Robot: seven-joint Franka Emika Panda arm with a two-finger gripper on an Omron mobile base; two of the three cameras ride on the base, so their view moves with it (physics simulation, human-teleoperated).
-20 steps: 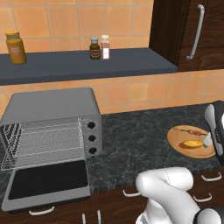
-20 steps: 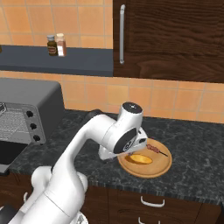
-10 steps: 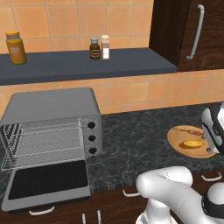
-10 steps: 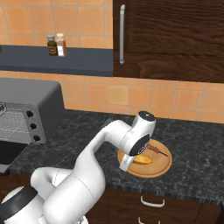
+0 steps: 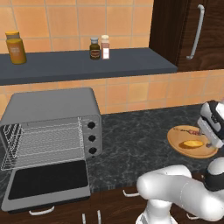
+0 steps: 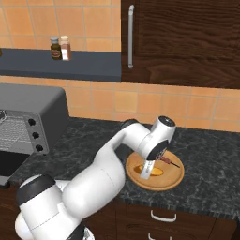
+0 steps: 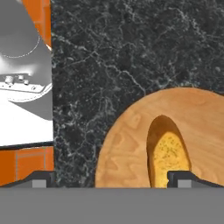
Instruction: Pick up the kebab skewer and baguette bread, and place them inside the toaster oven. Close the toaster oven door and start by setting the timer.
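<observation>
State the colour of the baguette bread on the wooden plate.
Golden yellow. The baguette bread shows best in the hand view, lying on the round wooden plate.

The white arm bends out to the right of the scene, its wrist tipped downward. The gripper (image 6: pixel 148 172) hangs low with its jaws spread wide, holding nothing.
</observation>
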